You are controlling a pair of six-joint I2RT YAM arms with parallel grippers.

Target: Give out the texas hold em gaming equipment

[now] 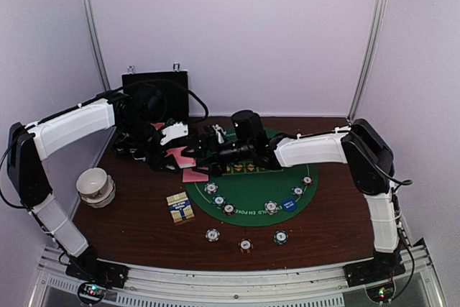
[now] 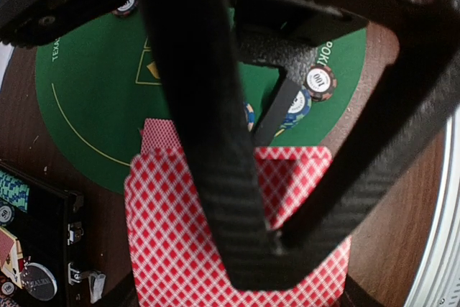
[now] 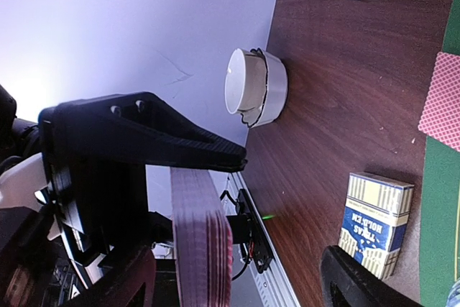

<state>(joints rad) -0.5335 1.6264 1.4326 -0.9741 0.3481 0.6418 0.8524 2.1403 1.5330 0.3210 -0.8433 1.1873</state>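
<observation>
My left gripper is shut on a stack of pink-backed playing cards, held above the left edge of the green poker mat. My right gripper reaches in from the right and stands open around the stack's edge, its fingers apart from it. One card lies flat at the mat's edge. Several striped chips and a blue button sit on the mat. Three more chips lie on the wood in front.
The black chip case stands open at the back left. A white bowl sits near the left edge. A blue and cream card box lies left of the mat.
</observation>
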